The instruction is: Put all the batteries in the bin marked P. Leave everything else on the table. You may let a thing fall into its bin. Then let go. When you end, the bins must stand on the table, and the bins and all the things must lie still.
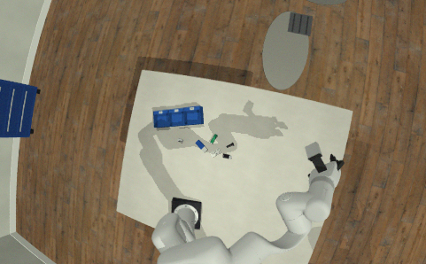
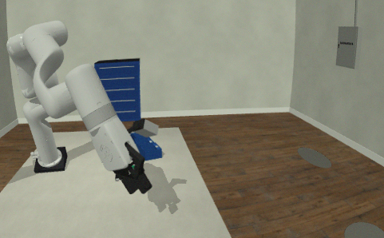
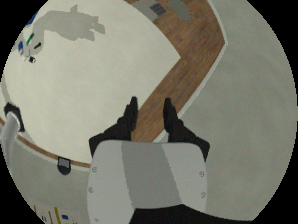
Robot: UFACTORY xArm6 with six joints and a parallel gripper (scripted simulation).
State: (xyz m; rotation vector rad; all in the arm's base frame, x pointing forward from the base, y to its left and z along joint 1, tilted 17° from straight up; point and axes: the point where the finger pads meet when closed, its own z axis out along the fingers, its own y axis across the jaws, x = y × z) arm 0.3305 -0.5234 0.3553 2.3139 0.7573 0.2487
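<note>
A row of three blue bins (image 1: pixel 178 117) (image 2: pixel 149 146) stands on the pale table top (image 1: pixel 267 177); their marks are too small to read. Just in front of the bins lie several small things: a green cylinder (image 1: pixel 213 138), a blue and white piece (image 1: pixel 200 144), a black piece (image 1: pixel 230 144), a small white piece (image 1: pixel 216 153), another black piece (image 1: pixel 227 156) and a tiny grey piece (image 1: pixel 180 141). They show as specks in the wrist view (image 3: pixel 27 44). My gripper (image 1: pixel 336 162) (image 2: pixel 139 188) (image 3: pixel 150 104) is far to the right of them, over the table's right edge. Its fingers stand half apart with nothing between them.
The arm's base (image 1: pixel 186 208) (image 2: pixel 50 160) stands at the table's near edge. A blue cabinet (image 1: pixel 3 106) (image 2: pixel 118 89) stands by the wall. Grey oval patches (image 1: pixel 286 49) (image 2: pixel 314 157) lie on the wood floor around the table.
</note>
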